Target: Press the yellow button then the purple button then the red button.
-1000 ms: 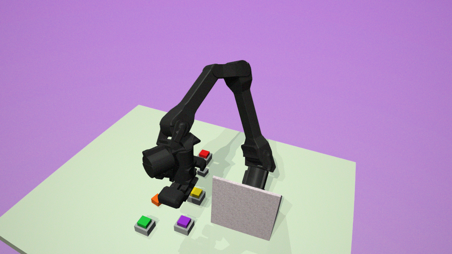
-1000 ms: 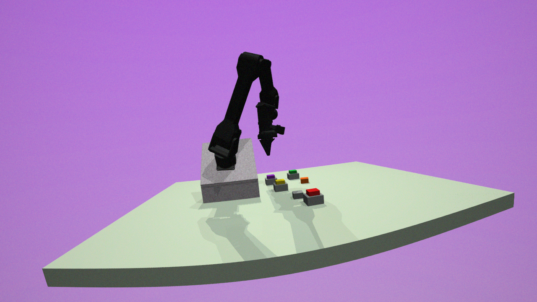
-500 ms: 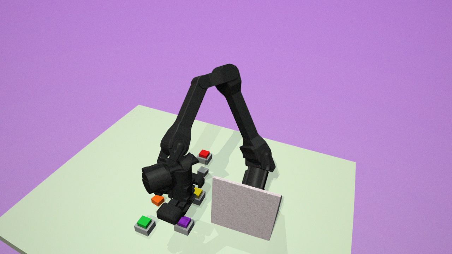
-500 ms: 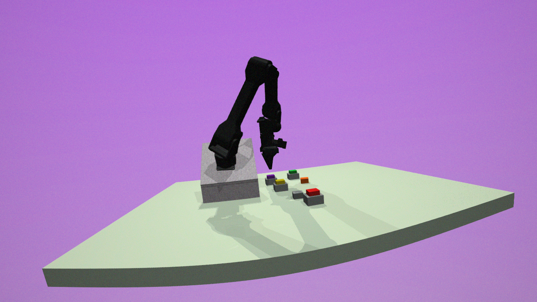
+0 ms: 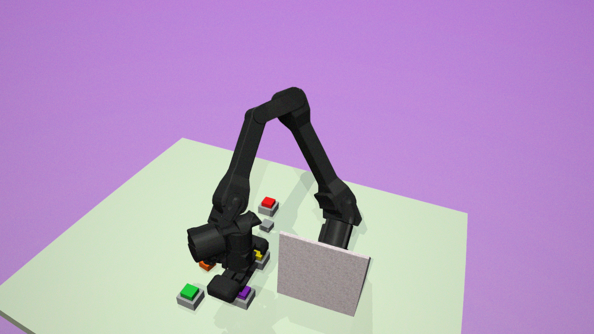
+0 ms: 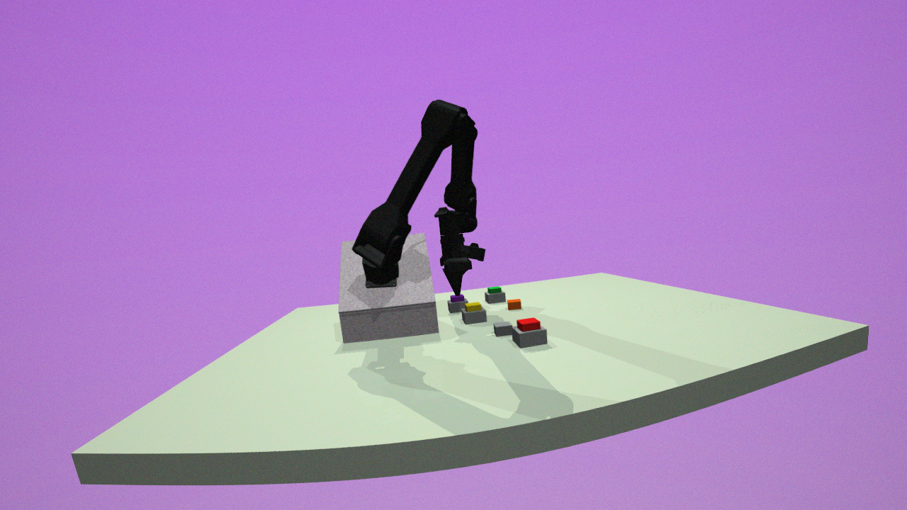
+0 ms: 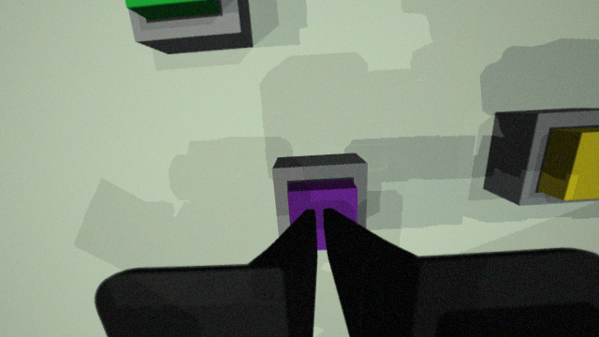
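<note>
Four push-buttons sit on the pale green table (image 6: 665,329), each in a grey housing: one purple button (image 7: 323,198), one yellow button (image 6: 472,307), one red button (image 6: 528,324) and one green button (image 6: 494,290). Two loose blocks lie among them, one orange block (image 6: 514,303) and one small grey block (image 6: 502,327). One speckled grey pedestal (image 6: 387,310) carries the arm's base at the left of the cluster in the exterior view.

In that view the purple button is the far-left one, just beside the pedestal; the yellow button lies just near of it, the green one to the right and farther back, the orange block right of the yellow button, and the red button nearest the camera with the grey block touching or just beside its left side.

The arm rises from the pedestal, folds sharply at a high elbow, and drops its forearm almost straight down. The gripper (image 7: 316,214) points downward with its two fingers pinched nearly together, clenched on nothing. In the wrist view the fingertips overlap the purple button's cap; the exterior view shows the tip right at the cap, though actual contact cannot be judged.
</note>
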You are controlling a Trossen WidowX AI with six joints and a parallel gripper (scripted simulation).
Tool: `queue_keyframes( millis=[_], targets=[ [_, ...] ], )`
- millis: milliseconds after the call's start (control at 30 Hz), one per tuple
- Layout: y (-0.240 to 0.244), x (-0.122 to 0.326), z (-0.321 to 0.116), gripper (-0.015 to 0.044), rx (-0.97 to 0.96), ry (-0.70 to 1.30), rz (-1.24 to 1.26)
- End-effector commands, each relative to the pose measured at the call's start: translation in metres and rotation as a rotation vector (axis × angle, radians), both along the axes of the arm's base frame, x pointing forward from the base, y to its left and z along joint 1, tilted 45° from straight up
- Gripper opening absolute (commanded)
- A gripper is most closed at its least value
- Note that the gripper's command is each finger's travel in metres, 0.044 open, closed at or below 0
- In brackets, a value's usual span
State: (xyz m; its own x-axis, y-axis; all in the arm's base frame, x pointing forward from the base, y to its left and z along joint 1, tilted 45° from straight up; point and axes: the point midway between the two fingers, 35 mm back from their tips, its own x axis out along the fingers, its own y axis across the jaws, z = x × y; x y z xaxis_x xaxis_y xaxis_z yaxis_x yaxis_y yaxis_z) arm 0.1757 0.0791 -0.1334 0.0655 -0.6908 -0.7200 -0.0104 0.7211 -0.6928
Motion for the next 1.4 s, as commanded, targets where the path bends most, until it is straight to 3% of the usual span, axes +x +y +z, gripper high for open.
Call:
queue_keyframes(
  millis=[0,733,1000,1133,1367],
  targets=[
    [-0.006,-0.002,-0.004,0.002,-0.008,0.006,0.004],
    [-0.003,-0.001,-0.002,0.002,-0.003,0.001,0.001],
    [0.019,-0.004,0.022,0.002,-0.006,0.007,0.005],
    [0.058,-0.007,0.061,0.002,-0.004,0.009,0.005],
    [0.058,0.001,0.07,0.002,0.009,0.013,0.006]
  ],
)
